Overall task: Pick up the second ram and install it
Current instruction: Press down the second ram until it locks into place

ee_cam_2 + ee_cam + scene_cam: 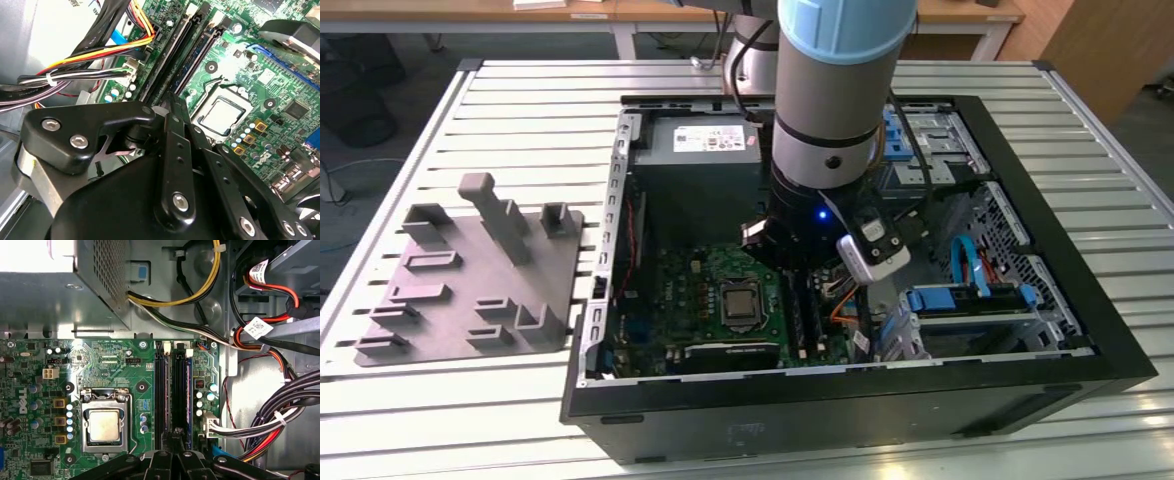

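I count one open computer case [1107, 350] and one arm [834, 90] reaching down into it. One grey fixture [467, 300] lies outside, to the exterior view's left. Inside are one motherboard [145, 347] and one processor [104, 425]. The dark memory slots [161, 390] stand apart. The claw [175, 434] hangs right over them, and I cannot tell if it grips. I cannot pick the second ram out from those slots.

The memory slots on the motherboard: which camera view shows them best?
The first wrist view: the memory slots run straight, seen along nearly their whole length beside the processor socket. In the second wrist view the memory slots slant, their near ends behind the gripper. In the exterior view the arm covers part of them.
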`<state>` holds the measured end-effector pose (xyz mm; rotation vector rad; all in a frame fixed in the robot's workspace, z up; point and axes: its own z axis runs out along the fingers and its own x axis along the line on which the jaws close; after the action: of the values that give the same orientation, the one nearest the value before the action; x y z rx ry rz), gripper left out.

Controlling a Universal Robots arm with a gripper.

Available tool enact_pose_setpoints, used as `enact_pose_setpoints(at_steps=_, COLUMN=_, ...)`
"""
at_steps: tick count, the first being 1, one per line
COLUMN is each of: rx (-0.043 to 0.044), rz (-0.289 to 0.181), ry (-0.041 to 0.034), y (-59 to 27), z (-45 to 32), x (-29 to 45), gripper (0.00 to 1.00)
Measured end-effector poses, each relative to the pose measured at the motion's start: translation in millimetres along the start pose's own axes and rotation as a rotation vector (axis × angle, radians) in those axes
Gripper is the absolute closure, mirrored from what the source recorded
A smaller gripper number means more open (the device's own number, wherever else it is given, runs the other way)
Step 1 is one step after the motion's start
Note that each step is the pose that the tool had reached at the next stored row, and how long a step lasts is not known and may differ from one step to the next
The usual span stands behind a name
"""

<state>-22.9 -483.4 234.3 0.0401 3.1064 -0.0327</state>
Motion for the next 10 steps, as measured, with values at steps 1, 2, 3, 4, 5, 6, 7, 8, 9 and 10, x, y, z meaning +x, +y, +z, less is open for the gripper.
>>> enact_pose_setpoints(at_steps=1, rx=0.0, rz=0.0, ry=0.0, y=0.0, z=0.0, x=0.0, gripper=0.9)
enact_pose_setpoints(at_steps=2, rx=0.0, rz=0.0, ry=0.0, y=0.0, z=0.0, x=0.0, gripper=0.9)
enact_pose_setpoints(at_steps=3, rx=-0.0001, rz=0.0, ry=0.0, y=0.1, z=0.0, x=0.0, gripper=0.9)
enact_pose_setpoints(at_steps=4, rx=-0.0001, rz=0.0, ry=0.0, y=0.1, z=0.1, x=0.0, gripper=0.9)
enact_pose_setpoints(at_steps=5, rx=-0.0001, rz=0.0, ry=0.0, y=0.6, z=0.1, x=0.0, gripper=0.9)
enact_pose_setpoints(at_steps=6, rx=-0.0007, rz=0.0, ry=0.0001, y=1.8, z=0.4, x=0.2, gripper=0.9)
enact_pose_setpoints(at_steps=7, rx=-0.0012, rz=0.0, ry=0.0001, y=3.9, z=1.0, x=0.2, gripper=0.9)
enact_pose_setpoints(at_steps=8, rx=-0.0028, rz=0.0, ry=0.0001, y=7.1, z=2.0, x=0.3, gripper=0.9)
enact_pose_setpoints(at_steps=9, rx=-0.0044, rz=0.0, ry=0.0002, y=10.0, z=2.9, x=0.4, gripper=0.9)
enact_pose_setpoints(at_steps=10, rx=-0.0063, rz=0.0, ry=0.0002, y=13.1, z=4.1, x=0.5, gripper=0.9)
